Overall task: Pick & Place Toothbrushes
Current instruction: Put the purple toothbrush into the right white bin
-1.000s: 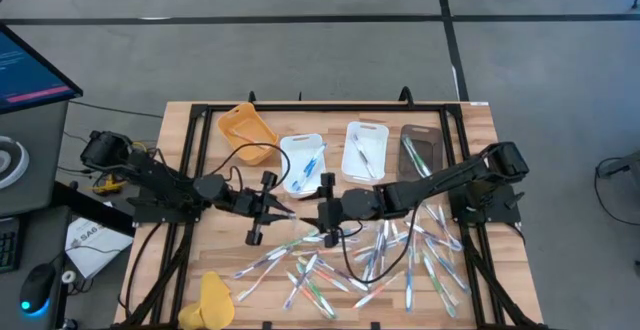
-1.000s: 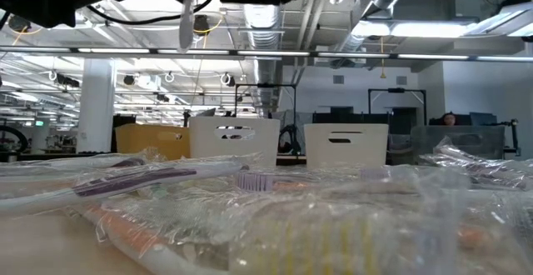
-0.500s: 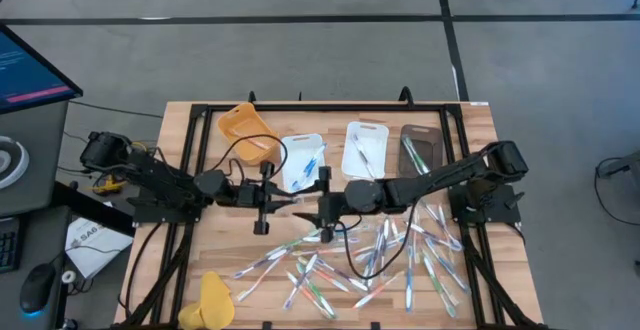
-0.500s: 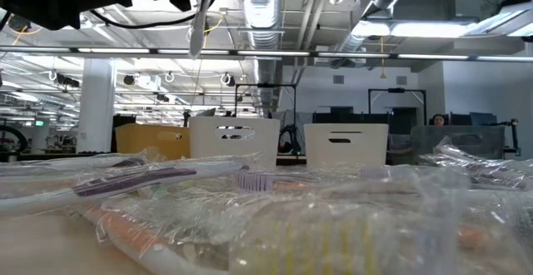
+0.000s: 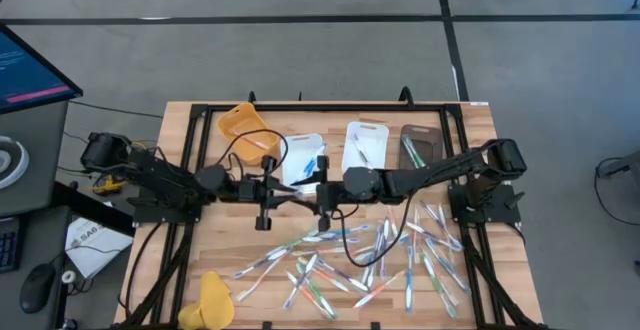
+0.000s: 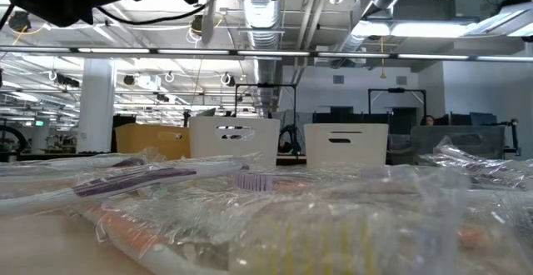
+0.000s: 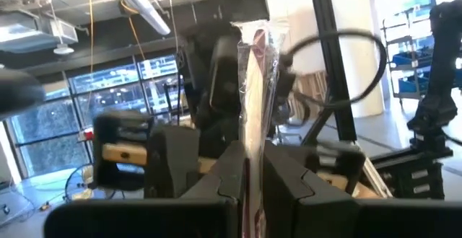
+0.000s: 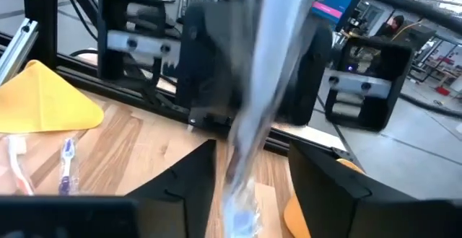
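Note:
A toothbrush in a clear wrapper [image 7: 256, 86] stands upright above the table's middle, with my left gripper [image 5: 279, 193] shut on it. My right gripper [image 5: 312, 194] faces it from the table's right side and is open. Its two fingers [image 8: 193, 187] stand on either side of the wrapped toothbrush [image 8: 261, 86], with a gap on each side. In the low view the toothbrush [image 6: 209, 12] shows high above the table, under the arms. Several more toothbrushes [image 5: 370, 260] lie loose on the near half of the table. My left gripper pinches the wrapped toothbrush's handle [image 7: 250, 162] between its two fingers. The fingers come nearly level from the table's left side and lie across the handle. The toothbrush stands upright, much of its length below the fingers, lifted clear of the table.
Along the far side stand a yellow tray [image 5: 245, 130], two white trays [image 5: 300, 160] [image 5: 366, 148] holding toothbrushes, and a dark tray [image 5: 421, 150]. A yellow object [image 5: 214, 301] lies at the near left. Black frame rails [image 5: 190, 170] run along the table's sides.
Both grippers have gone toward the table's far edge, staying close to each other. The wrapped toothbrush has gone with my left gripper, has stayed upright and has risen a little in the low view.

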Robot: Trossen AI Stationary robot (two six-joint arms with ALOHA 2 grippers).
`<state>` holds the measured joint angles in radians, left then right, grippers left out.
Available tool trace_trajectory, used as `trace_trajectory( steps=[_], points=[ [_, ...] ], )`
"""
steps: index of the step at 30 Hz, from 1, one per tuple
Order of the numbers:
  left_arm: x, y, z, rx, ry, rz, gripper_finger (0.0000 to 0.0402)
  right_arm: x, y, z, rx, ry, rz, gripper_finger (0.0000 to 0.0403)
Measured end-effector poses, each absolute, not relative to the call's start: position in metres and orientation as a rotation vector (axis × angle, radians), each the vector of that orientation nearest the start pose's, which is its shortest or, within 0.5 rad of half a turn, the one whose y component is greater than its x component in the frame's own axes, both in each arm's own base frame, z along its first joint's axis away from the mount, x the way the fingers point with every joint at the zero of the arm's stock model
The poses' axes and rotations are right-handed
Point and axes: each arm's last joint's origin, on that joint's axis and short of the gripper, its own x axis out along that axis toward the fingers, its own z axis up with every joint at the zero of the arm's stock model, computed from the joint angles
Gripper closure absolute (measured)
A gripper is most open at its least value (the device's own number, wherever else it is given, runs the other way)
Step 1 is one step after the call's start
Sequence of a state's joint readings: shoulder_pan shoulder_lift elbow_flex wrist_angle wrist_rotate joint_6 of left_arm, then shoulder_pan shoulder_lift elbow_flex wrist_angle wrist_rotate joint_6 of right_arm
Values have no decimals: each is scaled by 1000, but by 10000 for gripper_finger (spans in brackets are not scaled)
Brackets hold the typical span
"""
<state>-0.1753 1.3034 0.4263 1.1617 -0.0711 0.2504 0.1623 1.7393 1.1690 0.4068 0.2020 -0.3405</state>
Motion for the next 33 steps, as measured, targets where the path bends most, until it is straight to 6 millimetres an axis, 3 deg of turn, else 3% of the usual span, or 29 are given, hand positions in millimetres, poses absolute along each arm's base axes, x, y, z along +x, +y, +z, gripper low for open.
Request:
trace_trajectory(
  steps=[7,13,28,33],
  points=[
    [259,-43,226,240,-260,-49,383,392,58,266,-402,178,-28,312],
    [257,-39,232,268,-271,18,381,392,55,267,-415,191,-104,371],
    [257,-40,230,236,-236,-76,305,388,75,259,-431,261,-128,398],
    [257,-38,230,233,-233,-52,274,384,79,254,-468,337,-248,398]
  ],
)
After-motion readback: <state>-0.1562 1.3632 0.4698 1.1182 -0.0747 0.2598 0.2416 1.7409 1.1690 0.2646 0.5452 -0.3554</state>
